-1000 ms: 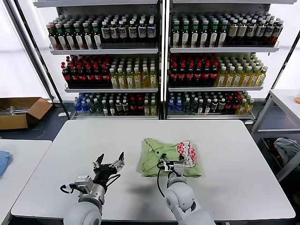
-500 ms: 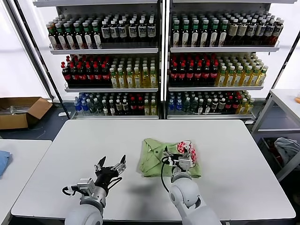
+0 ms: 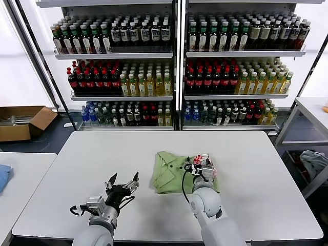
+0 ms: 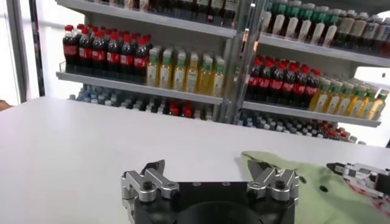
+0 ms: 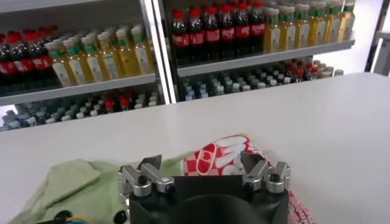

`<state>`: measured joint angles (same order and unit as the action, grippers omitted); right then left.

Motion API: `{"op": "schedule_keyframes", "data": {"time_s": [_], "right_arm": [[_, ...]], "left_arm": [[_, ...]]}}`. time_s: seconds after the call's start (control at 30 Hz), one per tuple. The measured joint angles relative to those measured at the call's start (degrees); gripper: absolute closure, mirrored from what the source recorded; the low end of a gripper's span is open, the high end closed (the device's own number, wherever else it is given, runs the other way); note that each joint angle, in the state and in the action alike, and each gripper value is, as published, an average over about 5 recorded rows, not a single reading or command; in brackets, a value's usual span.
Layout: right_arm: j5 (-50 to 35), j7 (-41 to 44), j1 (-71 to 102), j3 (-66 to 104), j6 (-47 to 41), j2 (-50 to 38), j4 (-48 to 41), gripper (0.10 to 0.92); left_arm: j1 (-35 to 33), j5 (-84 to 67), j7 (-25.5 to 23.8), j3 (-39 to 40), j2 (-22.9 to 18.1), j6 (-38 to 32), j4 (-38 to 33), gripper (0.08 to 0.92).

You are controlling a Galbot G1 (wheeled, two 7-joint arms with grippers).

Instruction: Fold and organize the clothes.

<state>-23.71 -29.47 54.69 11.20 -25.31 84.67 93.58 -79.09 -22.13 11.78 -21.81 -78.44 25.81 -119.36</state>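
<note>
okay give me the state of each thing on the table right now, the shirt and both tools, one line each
Green polo shirt: partly folded, lying flat on the white table, red-and-white print up.
Right tool: open, empty, above the shirt's printed part.
Left tool: open, empty, over bare table to the shirt's left, apart from it.

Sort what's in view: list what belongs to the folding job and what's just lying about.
Job: green polo shirt on the white table; right gripper open above it; left gripper open, off to its left.

Lying about: bottle shelves, cardboard box, blue cloth.
</note>
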Motion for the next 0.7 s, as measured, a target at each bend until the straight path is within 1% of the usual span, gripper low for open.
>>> {"op": "schedule_keyframes", "data": {"time_s": [0.43, 0.6, 0.7], "right_arm": [[-2.5, -0.4, 1.3, 2.2, 0.5, 1.2, -0.6, 0.203], [-3.4, 0.4, 2.1, 2.5, 2.1, 1.1, 0.7, 0.203], [-1.9, 1.6, 2.7, 2.2, 4.0, 0.6, 2.7, 0.203]], "left_arm": [[-0.9, 1.5, -0.4, 0.1, -0.1, -0.5, -0.3, 0.177], [-1.2, 3.9, -0.4, -0.4, -0.2, -1.6, -0.7, 0.177], [-1.5, 5.6, -0.2, -0.9, -0.4, -2.5, -1.1, 0.177]]}}
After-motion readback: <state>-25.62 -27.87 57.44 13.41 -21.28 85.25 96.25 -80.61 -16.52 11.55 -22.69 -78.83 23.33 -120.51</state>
